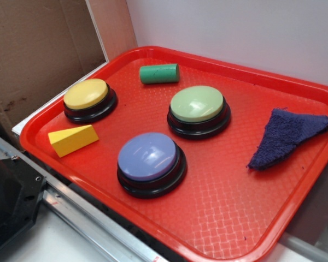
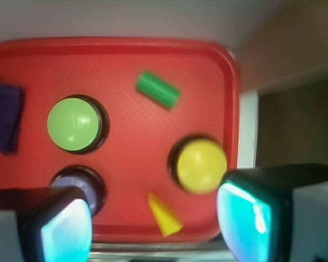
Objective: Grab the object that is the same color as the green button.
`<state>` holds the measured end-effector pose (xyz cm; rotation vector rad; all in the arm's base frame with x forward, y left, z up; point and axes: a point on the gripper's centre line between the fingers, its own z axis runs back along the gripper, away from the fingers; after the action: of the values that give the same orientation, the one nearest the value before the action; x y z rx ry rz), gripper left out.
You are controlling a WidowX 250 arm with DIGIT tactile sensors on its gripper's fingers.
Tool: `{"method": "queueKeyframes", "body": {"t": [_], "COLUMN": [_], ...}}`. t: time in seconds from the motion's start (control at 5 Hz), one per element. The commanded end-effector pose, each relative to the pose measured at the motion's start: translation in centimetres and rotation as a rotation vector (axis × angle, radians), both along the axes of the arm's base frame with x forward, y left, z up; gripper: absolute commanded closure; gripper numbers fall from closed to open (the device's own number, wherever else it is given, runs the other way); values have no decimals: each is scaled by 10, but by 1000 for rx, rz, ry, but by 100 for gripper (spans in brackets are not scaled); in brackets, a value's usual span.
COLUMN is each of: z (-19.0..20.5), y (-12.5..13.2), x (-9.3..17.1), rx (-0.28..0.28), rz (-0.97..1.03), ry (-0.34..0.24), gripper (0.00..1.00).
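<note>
Right now I have the gripper at the bottom of the wrist view, its two fingers spread wide apart with nothing between them, so the jaws are open. It doesn't show in the exterior view.

On the exterior view, the red tray fills most of the frame. I see the green cylinder lying on its side near the tray's top edge, upper middle of the frame, clear of everything else. Below and to its right sits the green button on its black base. The yellow button is at the left, with the yellow wedge just below it. The blue-purple button sits in the lower middle, and a dark blue cloth lies at the right edge.

On the wrist view, which is slightly blurred, I find the cylinder in the upper middle, tilted, between the green button at left and the yellow button at lower right.
</note>
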<state>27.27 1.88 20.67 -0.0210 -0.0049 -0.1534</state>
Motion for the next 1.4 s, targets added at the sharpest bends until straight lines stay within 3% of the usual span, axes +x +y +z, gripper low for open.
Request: {"method": "queueKeyframes", "body": {"t": [0.0, 0.2, 0.8, 1.0, 1.2], "z": [-39, -54, -54, -94, -118], "y": [-5, 0, 0, 14, 26], "x": [14, 22, 22, 37, 58], "rx": [38, 65, 65, 147, 182], "rz": [-347, -478, -478, -493, -496], "ry": [40, 49, 49, 78, 122], "gripper": [0, 0, 0, 0, 0]}}
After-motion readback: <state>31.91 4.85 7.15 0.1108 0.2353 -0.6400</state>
